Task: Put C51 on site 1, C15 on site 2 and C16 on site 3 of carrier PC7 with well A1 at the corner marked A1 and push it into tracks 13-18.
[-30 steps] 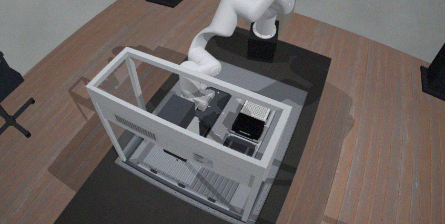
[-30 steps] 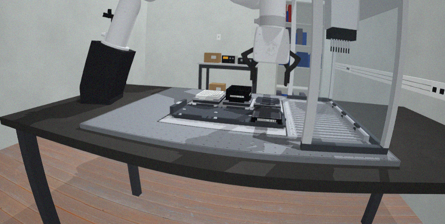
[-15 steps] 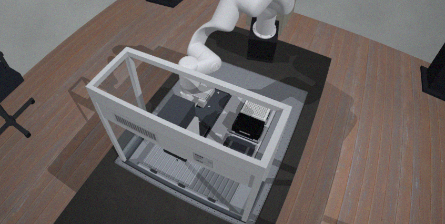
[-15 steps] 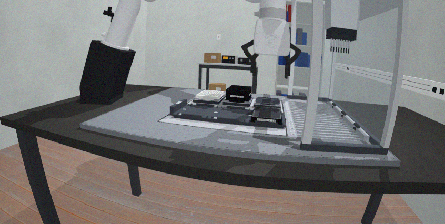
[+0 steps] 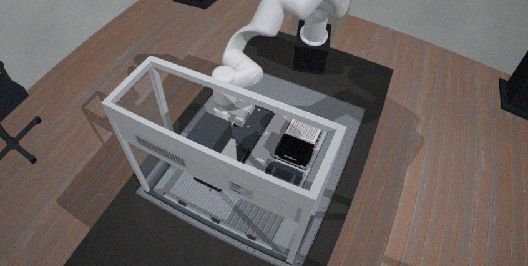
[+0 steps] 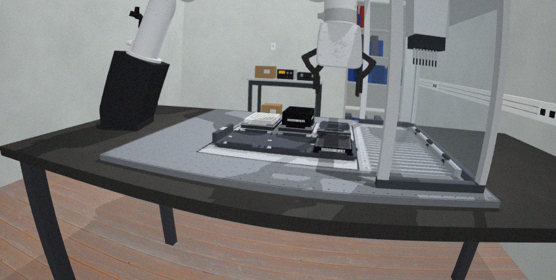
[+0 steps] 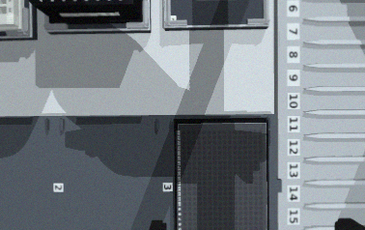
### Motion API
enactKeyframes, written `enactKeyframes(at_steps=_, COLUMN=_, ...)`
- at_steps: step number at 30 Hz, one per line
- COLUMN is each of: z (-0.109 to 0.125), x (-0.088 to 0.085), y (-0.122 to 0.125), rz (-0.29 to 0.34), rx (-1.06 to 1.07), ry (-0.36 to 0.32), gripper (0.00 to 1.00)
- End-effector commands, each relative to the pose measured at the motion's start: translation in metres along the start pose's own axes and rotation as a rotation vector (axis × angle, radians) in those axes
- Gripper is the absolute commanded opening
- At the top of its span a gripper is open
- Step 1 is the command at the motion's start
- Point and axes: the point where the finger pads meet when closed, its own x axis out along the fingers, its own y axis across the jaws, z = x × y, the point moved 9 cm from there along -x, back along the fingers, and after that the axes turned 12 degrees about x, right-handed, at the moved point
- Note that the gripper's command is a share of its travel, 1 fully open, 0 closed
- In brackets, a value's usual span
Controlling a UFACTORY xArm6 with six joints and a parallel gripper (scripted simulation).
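Observation:
The dark carrier PC7 (image 6: 283, 142) lies on the apron in front of the rails, with its handle (image 6: 222, 131) at the end away from them. The dark 384-well plate C16 (image 7: 222, 174) lies on site 3, inside the locator frame. Sites 1 and 2 (image 7: 58, 187) are bare. The white 96-well plate C15 (image 6: 261, 119) sits in nest S1. The black deep-well block C51 (image 6: 298, 116) sits in S2. Nest S3 (image 6: 333, 125) is empty. My gripper (image 6: 337, 89) is open and empty, well above site 3; only its fingertips show in the wrist view.
The rails (image 6: 404, 150) lie past the carrier, with track numbers (image 7: 293, 101) along the apron edge. The white instrument frame (image 6: 390, 75) stands over them. A pipetting head (image 6: 426, 17) hangs inside the frame. The arm's black pedestal (image 6: 132, 91) stands at the left.

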Motion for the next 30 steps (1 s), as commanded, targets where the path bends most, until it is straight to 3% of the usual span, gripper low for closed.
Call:
enactKeyframes(at_steps=1, z=-0.008, x=-0.002, y=-0.011, rz=0.005, rx=-0.010, ry=0.000, gripper=1.00)
enactKeyframes(at_steps=30, z=-0.072, x=-0.002, y=-0.118, rz=0.004, rx=-0.010, ry=0.001, gripper=1.00)
